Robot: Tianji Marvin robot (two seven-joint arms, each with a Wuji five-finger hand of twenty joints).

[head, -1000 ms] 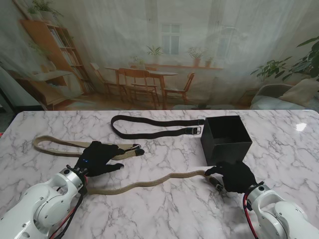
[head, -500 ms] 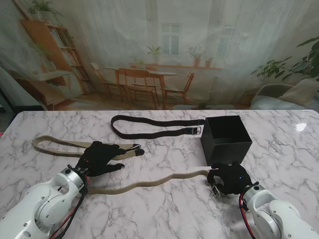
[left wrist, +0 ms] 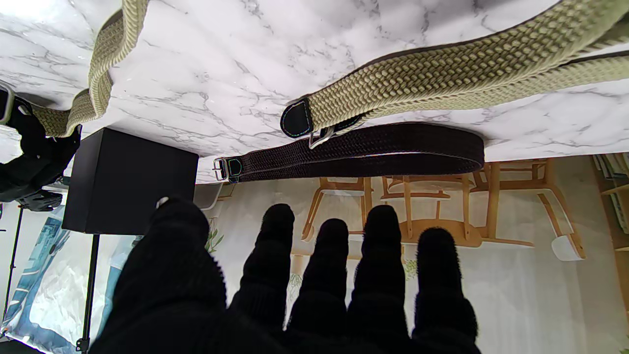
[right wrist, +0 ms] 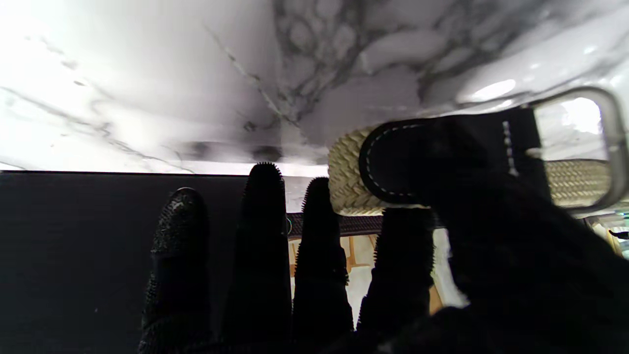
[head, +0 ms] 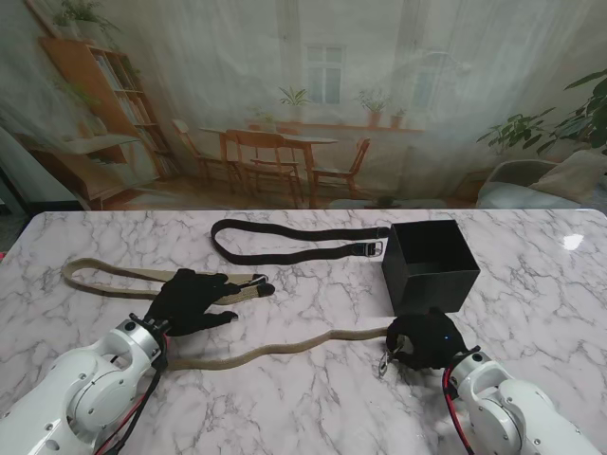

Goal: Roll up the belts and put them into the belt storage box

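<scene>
Rolling of the first belt, start of the coil. The right hand point(head: 422, 341) is closed on the buckle end point(right wrist: 442, 162) of the nearer tan woven belt point(head: 275, 347); its thumb presses the black leather tab against the fingers point(right wrist: 314, 236), and the metal buckle frame point(right wrist: 609, 147) stands clear beside the thumb. The strap runs from this grip across the marble table point(head: 313, 398) toward the left hand point(head: 190, 300). That hand is spread, holding nothing, its fingertips just short of the second tan belt point(head: 104, 275). The black belt point(head: 294, 242) lies beyond those fingertips, untouched. The black belt storage box point(head: 432, 265), open-topped, stands just beyond the right fingertips. Judged next move: turn the buckle end over on the strap to begin a tight coil.
</scene>
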